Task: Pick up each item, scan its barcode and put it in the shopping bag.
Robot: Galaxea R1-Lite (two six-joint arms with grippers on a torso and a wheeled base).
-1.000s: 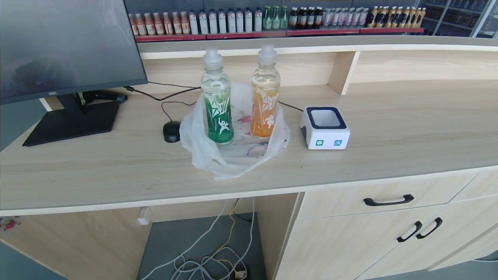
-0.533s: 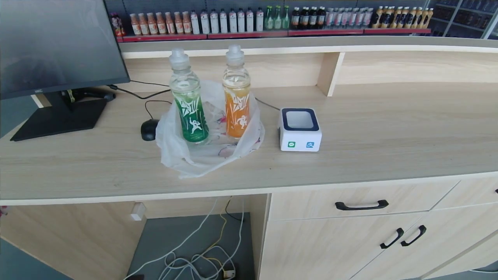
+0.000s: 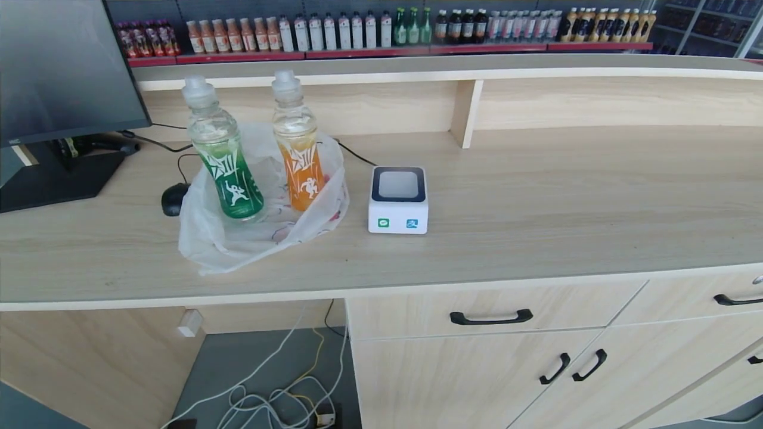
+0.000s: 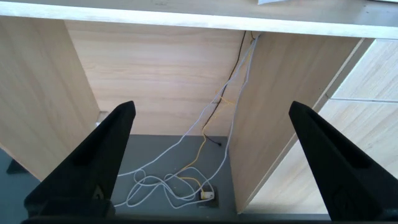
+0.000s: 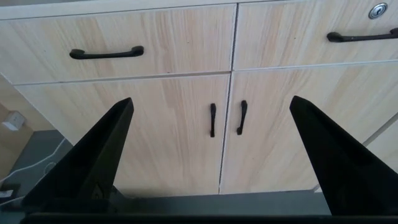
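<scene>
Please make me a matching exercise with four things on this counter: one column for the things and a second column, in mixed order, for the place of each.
Things
1. green bottle
2. orange bottle
3. scanner
4. mouse

Places
A. on the counter, right of the bag
B. upright in the bag, on the scanner's side
C. on the counter, left of the bag
D. upright in the bag, on the mouse's side

Pairs: 1-D, 2-B, 3-A, 4-C

Monitor (image 3: 59, 65): cut off left and top.
Mouse (image 3: 171, 199): touching or behind shopping bag (image 3: 238, 247), unclear.
Shelf bottles (image 3: 357, 30): labels too small.
</scene>
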